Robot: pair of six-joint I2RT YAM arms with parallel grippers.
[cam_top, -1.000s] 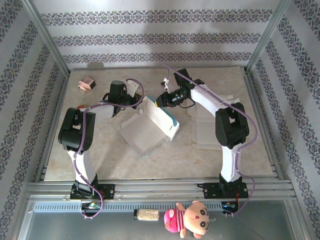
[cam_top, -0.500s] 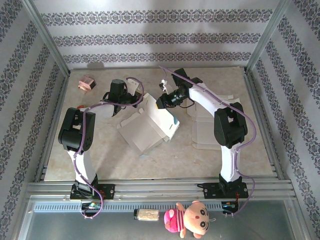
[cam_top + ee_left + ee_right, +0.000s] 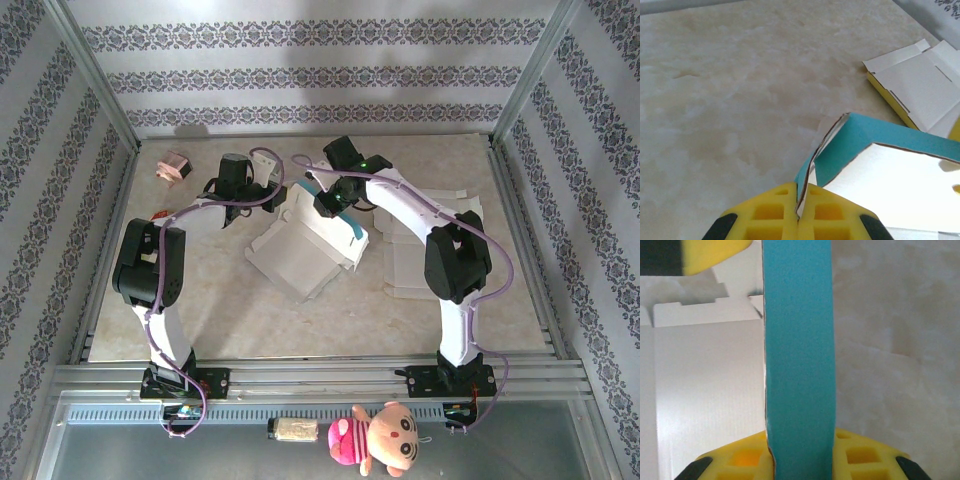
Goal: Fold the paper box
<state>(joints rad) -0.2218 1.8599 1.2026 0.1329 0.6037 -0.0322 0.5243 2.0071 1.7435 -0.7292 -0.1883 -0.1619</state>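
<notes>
- Since a second ago the right gripper (image 3: 800, 447) has narrowed and swung toward the left gripper (image 3: 799, 202), and the box (image 3: 305, 250) has turned slightly.
- Right gripper: jaws pressed on both sides of the box's upright teal wall.
- Left gripper: fully closed, pinching a corner flap of the box.
- Box: half-raised between the grippers, its white panels on the table (image 3: 200, 310) on their near side.
- Flat blanks (image 3: 430, 240): outward of the right gripper.
</notes>
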